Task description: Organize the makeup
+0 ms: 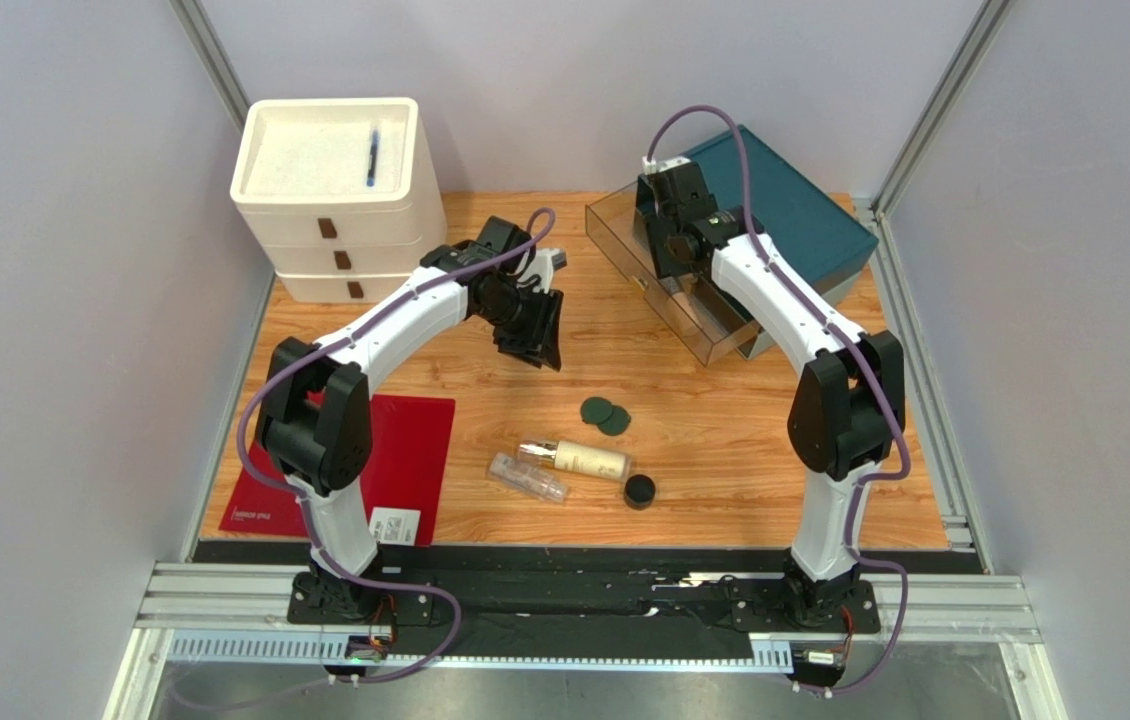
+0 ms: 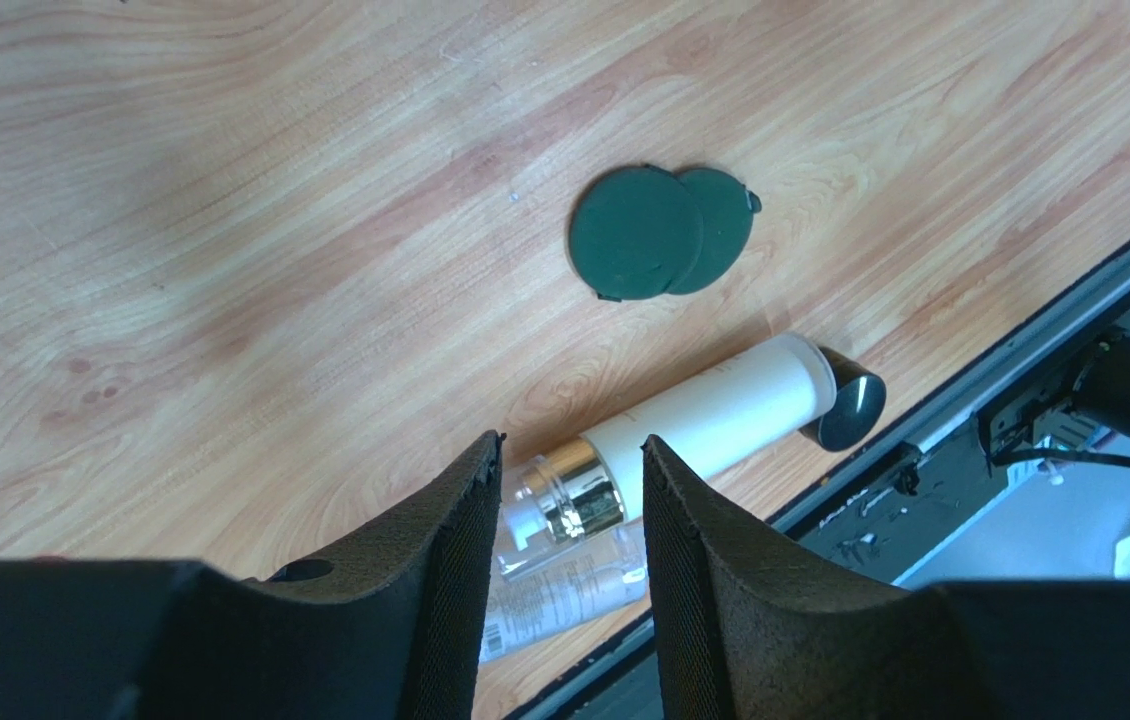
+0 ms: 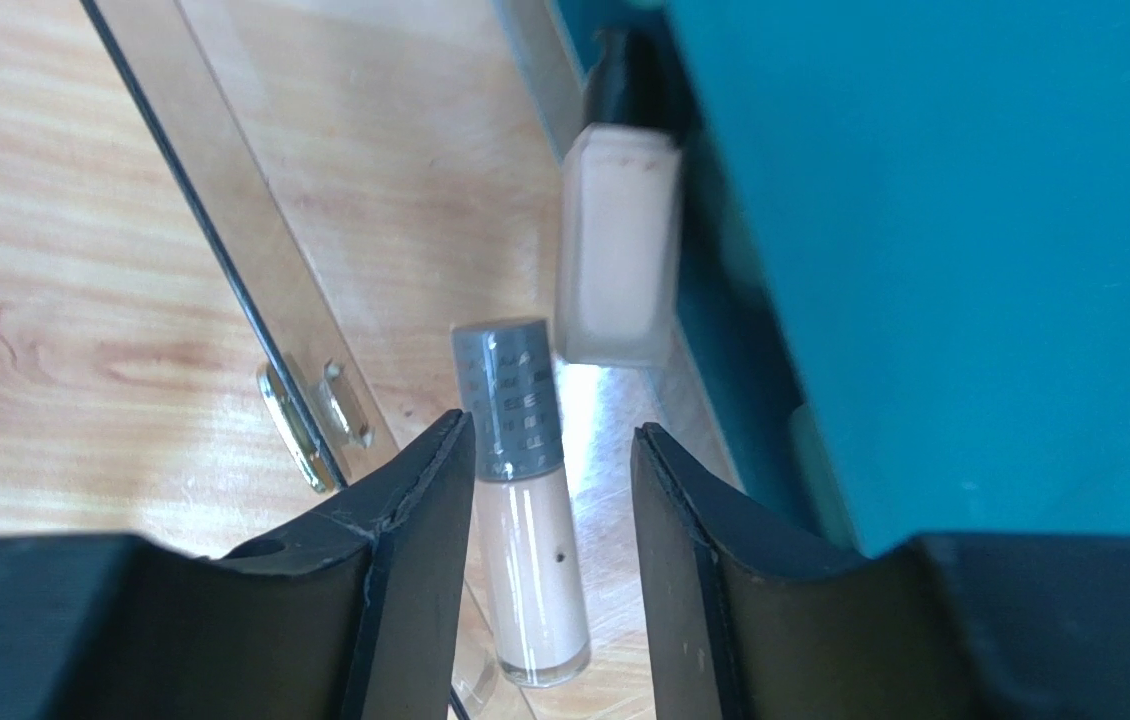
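Two overlapping dark-green discs [image 1: 604,414] [image 2: 661,230] lie mid-table. Nearer the front lie a cream gold-necked bottle [image 1: 586,458] [image 2: 721,420], a clear bottle [image 1: 526,477] [image 2: 556,578] and a black round jar [image 1: 640,489] [image 2: 845,408]. My left gripper [image 1: 534,323] [image 2: 571,458] hangs open and empty above the table behind them. My right gripper [image 1: 669,240] [image 3: 549,435] is open over the clear drawer [image 1: 676,293]. A beige foundation bottle with a grey cap [image 3: 526,495] lies loose below and between the jaws. A second beige bottle [image 3: 613,263] lies beyond it against the teal box.
A teal box [image 1: 782,210] [image 3: 977,225] stands at the back right behind the clear drawer, whose wall carries a gold clasp [image 3: 308,413]. A white drawer unit [image 1: 328,188] at the back left holds a blue pen [image 1: 373,155]. A red mat [image 1: 376,458] lies front left.
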`<state>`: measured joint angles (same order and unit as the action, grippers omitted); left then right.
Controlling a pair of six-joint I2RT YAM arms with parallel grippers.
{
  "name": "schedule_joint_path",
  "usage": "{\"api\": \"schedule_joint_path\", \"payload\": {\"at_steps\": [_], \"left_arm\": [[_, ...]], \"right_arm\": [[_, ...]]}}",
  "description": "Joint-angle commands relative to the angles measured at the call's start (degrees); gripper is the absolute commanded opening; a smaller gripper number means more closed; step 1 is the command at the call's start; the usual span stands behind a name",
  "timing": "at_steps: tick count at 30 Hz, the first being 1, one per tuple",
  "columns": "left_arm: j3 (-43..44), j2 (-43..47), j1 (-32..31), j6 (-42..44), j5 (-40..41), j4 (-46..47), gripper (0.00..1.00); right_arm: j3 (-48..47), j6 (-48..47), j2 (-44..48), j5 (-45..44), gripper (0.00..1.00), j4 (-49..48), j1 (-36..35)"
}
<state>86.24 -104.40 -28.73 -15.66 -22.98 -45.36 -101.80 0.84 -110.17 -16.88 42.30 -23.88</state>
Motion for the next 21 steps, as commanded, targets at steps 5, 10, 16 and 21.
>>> {"api": "schedule_joint_path", "payload": {"at_steps": [5,10,16,21], "left_arm": [[4.2,0.34,0.52,3.88,2.94,-2.71,0.46],[3.24,1.04,0.43,7.22,6.71,-5.43,0.46],[-1.5,6.39,-0.09,12.84,6.29,-6.14,0.47],[-8.0,12.89,-4.13,19.96,2.0,-2.81,0.5]], "right_arm": [[-8.15,1.44,4.61,-10.26,0.47,-2.31,0.49],[-11.22,6.44,4.1,-10.01,0.41,0.22,7.68],[-12.11,13.47,0.57,1.56,0.0,7.79,19.37],[-10.44,13.75,-1.54,6.78,0.0,8.49,23.0]]}}
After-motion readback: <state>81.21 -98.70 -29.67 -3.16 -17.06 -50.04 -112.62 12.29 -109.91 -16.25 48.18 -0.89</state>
